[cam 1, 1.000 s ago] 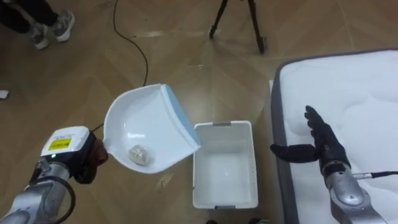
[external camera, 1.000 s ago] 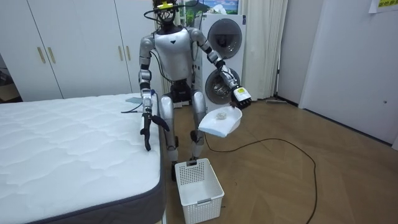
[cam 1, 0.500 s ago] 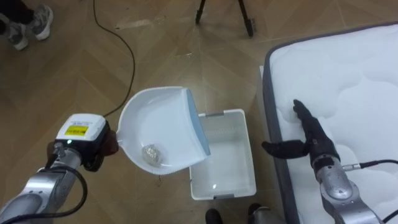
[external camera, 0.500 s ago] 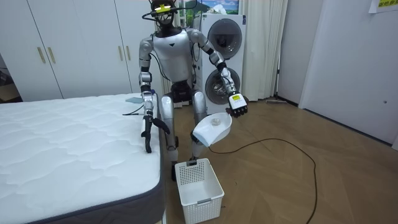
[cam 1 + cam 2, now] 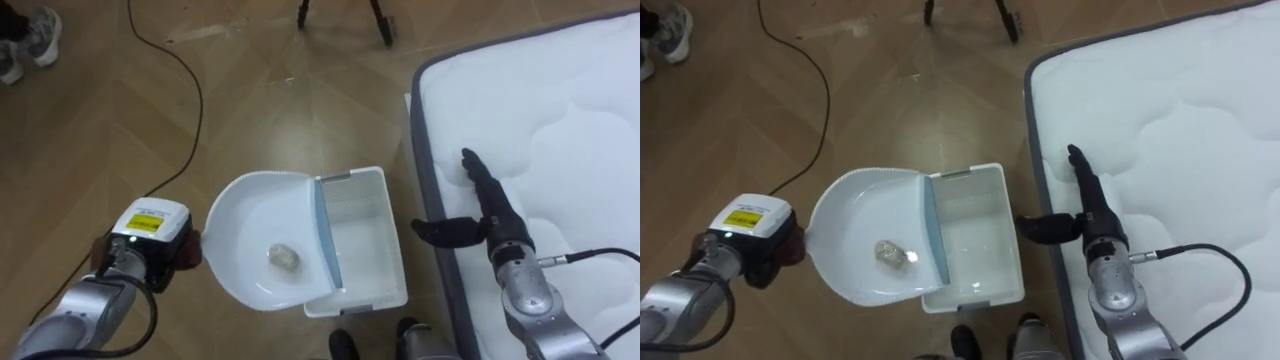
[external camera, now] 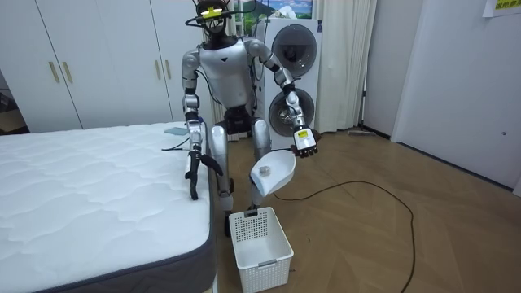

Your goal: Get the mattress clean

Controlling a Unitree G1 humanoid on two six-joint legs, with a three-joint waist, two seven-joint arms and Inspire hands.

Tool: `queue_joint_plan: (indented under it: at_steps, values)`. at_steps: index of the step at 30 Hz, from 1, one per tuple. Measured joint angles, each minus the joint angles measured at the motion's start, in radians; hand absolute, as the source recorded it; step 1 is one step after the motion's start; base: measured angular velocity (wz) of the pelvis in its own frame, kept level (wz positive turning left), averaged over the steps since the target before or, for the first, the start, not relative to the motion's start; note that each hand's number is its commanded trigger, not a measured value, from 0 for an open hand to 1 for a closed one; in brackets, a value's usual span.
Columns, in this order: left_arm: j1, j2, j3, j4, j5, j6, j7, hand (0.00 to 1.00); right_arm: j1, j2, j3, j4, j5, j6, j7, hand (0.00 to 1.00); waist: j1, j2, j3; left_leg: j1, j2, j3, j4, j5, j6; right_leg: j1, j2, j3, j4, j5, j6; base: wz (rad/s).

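Note:
A white dustpan [image 5: 262,243] with a pale blue lip holds a small crumpled wad [image 5: 285,257]. My left hand [image 5: 150,245] is shut on its handle at the lower left. The pan's lip hangs over the left side of a white plastic basket [image 5: 368,250] on the floor beside the bed. The white quilted mattress [image 5: 560,130] is bare at the right. My right hand [image 5: 490,215] is open at the mattress edge, fingers straight and thumb pointing toward the basket. In the room view I stand at the bed's corner, with the dustpan [image 6: 273,172] above the basket [image 6: 259,240].
A black cable [image 5: 170,60] runs over the wooden floor at the upper left. Tripod legs [image 5: 340,12] stand at the top, and a person's shoe [image 5: 25,40] shows at the top left corner. A washing machine [image 6: 293,49] and wardrobes [image 6: 81,57] stand behind me.
My left hand has lowered the dustpan and brought it over the basket's left side, with the wad still in it. The right hand stays at the mattress edge. The head camera has shifted.

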Motion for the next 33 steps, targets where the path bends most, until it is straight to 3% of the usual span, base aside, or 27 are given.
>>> queue_joint_plan:
  at_steps: [14,33]
  values:
    - [0.0,0.0,-0.019,-0.014,0.027,0.008,-0.04,1.0,0.001,0.005,0.007,-0.001,0.003,-0.011,-0.023,0.0,-0.001,0.03,-0.0021,0.003,0.0,-0.001,-0.003,0.0,0.0,0.0,0.002,0.004,0.0,0.0,0.0,0.0]
    - [0.002,0.002,-0.02,-0.018,0.028,0.028,-0.128,1.0,0.002,0.019,0.008,0.003,0.012,-0.013,-0.033,0.0,0.003,0.033,-0.0042,0.005,0.002,-0.001,0.0,0.0,0.0,0.005,0.005,0.004,-0.005,0.001,-0.001,0.0]
